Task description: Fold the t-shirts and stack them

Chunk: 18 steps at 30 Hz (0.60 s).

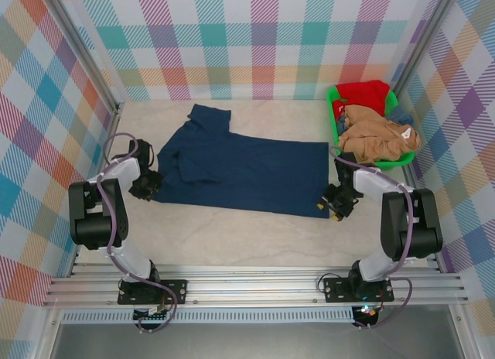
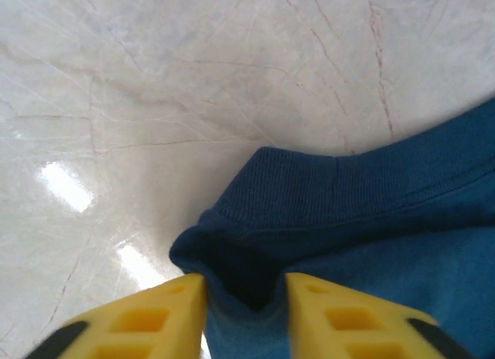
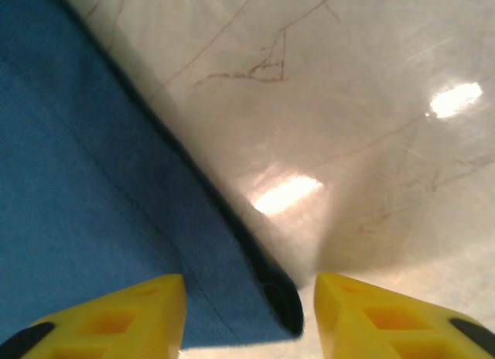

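On your desk [image 1: 232, 235], the spread t-shirt [image 1: 240, 169] lies across the middle. Your left gripper [image 1: 147, 187] sits at its left edge, cloth between the jaws. Your right gripper [image 1: 334, 204] sits at its near right corner, which lies between the jaws. The basket [image 1: 334, 115] stands far right, behind that gripper, with the heaped t-shirts [image 1: 379, 131] in it.

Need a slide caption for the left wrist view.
Left gripper straddling a bunched edge of the navy t-shirt on the marbled table.

readable text: none | labels: none | numbers: none | signs: none
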Each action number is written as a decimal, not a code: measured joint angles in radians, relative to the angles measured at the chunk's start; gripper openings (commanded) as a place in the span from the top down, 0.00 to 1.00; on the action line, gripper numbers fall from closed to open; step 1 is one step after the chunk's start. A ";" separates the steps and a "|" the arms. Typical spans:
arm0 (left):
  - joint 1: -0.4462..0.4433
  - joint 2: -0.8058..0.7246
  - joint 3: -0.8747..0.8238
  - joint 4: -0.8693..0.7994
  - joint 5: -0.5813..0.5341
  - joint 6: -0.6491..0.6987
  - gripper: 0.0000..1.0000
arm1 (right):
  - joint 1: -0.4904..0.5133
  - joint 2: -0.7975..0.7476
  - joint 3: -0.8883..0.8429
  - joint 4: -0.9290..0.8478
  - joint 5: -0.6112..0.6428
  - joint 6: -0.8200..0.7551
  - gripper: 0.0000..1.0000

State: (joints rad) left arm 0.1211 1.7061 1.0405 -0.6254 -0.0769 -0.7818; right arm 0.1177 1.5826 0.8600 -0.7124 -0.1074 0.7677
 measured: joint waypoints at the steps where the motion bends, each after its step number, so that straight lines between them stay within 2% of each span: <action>1: 0.000 0.006 0.000 0.000 -0.003 -0.003 0.79 | 0.000 0.013 0.000 0.007 -0.005 0.005 0.57; 4: 0.000 0.022 0.000 0.000 -0.015 -0.010 0.85 | -0.005 0.015 0.000 0.003 -0.008 0.016 0.63; 10: 0.000 0.023 0.000 0.000 -0.040 -0.023 1.00 | -0.006 0.021 0.002 0.002 -0.008 0.013 0.81; 14: 0.000 0.023 0.000 -0.007 -0.058 -0.033 1.00 | -0.001 0.027 0.014 0.009 -0.010 0.001 0.97; 18: 0.000 0.019 0.001 -0.056 -0.090 -0.041 1.00 | 0.009 0.030 0.028 0.000 0.004 -0.021 1.00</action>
State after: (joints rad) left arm 0.1211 1.7248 1.0412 -0.6815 -0.1669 -0.8227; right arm 0.1265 1.6123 0.8879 -0.7124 -0.1036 0.7471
